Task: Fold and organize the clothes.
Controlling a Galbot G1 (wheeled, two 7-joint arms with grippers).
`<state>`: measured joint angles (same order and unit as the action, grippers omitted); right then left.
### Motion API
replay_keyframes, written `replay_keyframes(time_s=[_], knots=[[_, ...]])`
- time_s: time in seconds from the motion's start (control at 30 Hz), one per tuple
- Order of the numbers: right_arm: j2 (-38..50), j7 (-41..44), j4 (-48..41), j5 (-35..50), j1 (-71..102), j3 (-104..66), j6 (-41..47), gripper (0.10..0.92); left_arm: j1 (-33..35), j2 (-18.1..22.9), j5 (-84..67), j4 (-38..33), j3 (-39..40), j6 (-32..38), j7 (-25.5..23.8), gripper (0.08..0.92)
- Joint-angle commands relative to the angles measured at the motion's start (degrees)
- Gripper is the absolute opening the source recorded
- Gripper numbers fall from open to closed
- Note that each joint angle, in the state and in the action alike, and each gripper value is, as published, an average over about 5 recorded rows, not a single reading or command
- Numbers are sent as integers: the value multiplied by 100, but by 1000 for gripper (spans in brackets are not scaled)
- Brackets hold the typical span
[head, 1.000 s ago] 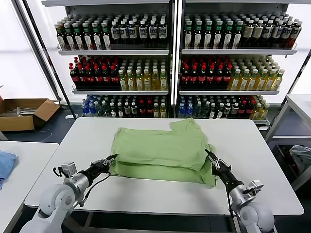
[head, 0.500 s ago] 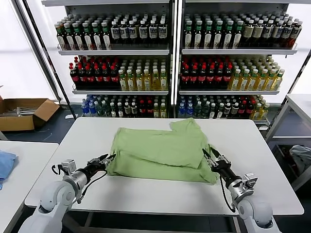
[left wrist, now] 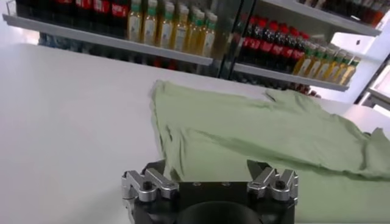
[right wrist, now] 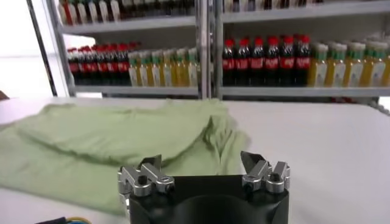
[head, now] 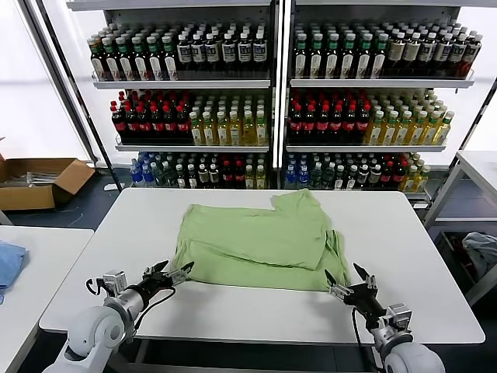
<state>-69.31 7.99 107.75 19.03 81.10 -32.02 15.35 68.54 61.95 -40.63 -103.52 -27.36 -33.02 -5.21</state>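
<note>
One light green polo shirt [head: 256, 242] lies folded on the white table [head: 404, 233] in the head view, its long axis running left to right across the table, with a sleeve or flap poking out toward the shelves at the far right corner. And both arms are off it now! The left end effector [head: 172, 273] sits just off the shirt's near left corner, fingers spread apart, nothing between them. The right end effector [head: 347, 278] hovers just beyond the near right corner, fingers also spread, empty. A second ago both were pinched tight on those near corners with the front edge lifted and bulging; half a second ago they were letting go; now the fabric has settled flatter and both arms have pulled back toward the robot. Behind the table, tall shelves [head: 272, 81] packed with rows of bottles; a cardboard box [head: 39, 180] on the floor far left; a blue cloth [head: 9, 263] on a second table to the left; a grey-blue fabric heap [head: 480, 250] at far right.

Over to the left wrist view: the left end effector [left wrist: 210, 173] has its fingers wide, clear of the shirt [left wrist: 274, 140], whose folded edge lies just ahead on the table [left wrist: 67, 115].

Right wrist view: same story, right end effector [right wrist: 201, 165] spread open, the shirt [right wrist: 116, 140] layered flat in front, bare table [right wrist: 329, 146] to the side, bottle shelves [right wrist: 268, 61] beyond.
</note>
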Motion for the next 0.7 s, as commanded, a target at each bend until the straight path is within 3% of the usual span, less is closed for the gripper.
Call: replay_keyframes(time_s=[0.03,0.47,0.7], knots=[[-32,-272,42,-66,266,63,269,723,-76,-1,42,407,147,-12,-67,786],[63,-159,22,63,149,234,325,351,-40,-67,72,502,179,-9,-205,419],[293,-89,523,277,529,150,358,154,657,-175,218,-183,-103,-15,-104,211]])
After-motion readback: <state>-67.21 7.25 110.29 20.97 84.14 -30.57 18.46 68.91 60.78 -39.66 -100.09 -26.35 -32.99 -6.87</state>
